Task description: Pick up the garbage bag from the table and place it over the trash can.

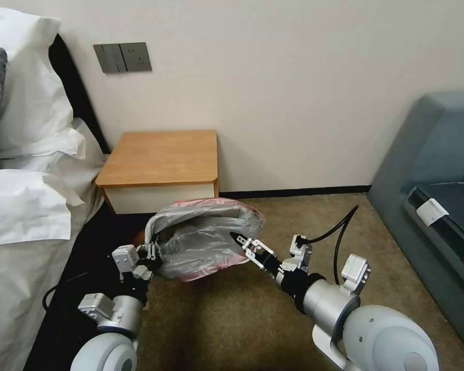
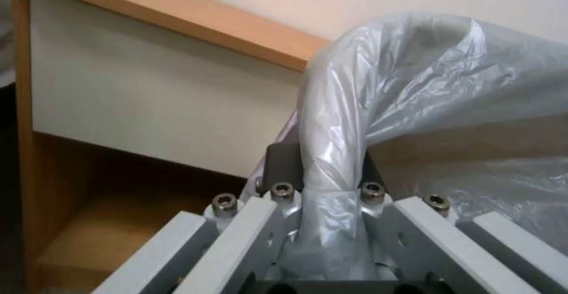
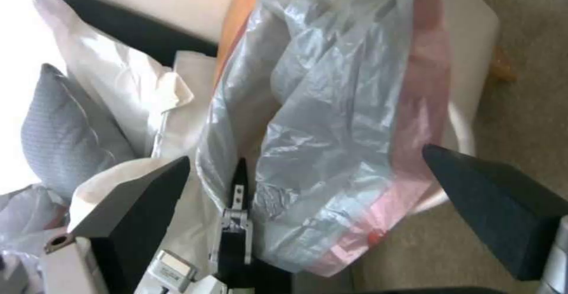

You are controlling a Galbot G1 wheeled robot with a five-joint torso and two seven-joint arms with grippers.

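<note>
The garbage bag, grey crinkly plastic with a pinkish-red edge, hangs stretched open in front of the table, between my two grippers. My left gripper is shut on a twisted bunch of the bag's edge, with the table's white drawer front behind it. My right gripper reaches into the bag's right side; its dark fingers stand wide apart, open, with the bag loose between them. A cream wall of the trash can shows under the bag; in the head view the bag hides it.
A bed with white sheets and a dark frame runs along the left, close to my left arm. A blue-grey sofa stands at the right. Brown carpet lies open in front of the bag.
</note>
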